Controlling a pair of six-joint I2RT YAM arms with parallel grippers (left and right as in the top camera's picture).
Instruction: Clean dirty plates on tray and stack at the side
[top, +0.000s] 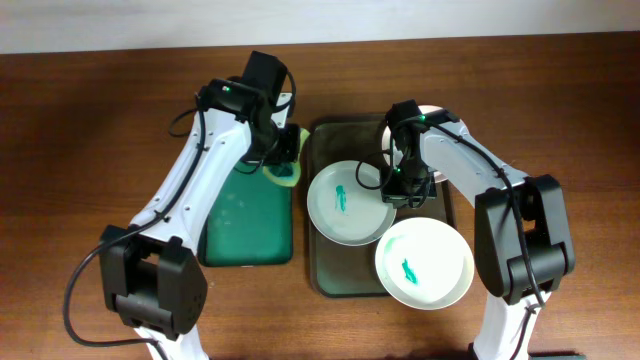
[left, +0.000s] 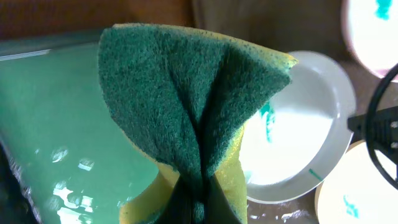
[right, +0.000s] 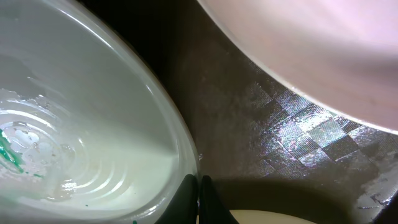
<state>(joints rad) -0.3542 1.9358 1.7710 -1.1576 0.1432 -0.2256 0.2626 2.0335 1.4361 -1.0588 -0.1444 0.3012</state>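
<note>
Left fingers (left: 186, 211): clenched on folded green-and-yellow scouring sponge (left: 186, 93).
Right fingers (right: 206, 208): pinching rim of smeared round white plate (top: 345, 203), on dark grey-brown rectangular tray (top: 325, 140).
Risk: thin rim hold may slip under scrubbing.

left arm (top: 190, 190): white tube links, black boxy joint housings, small green light (top: 228, 90) near wrist, black cable (top: 75, 290) looping beside bulky black base | right arm (top: 470, 160): white links, rounded black joint housings, green lamp (top: 424, 118) near wrist, large black base block
</note>
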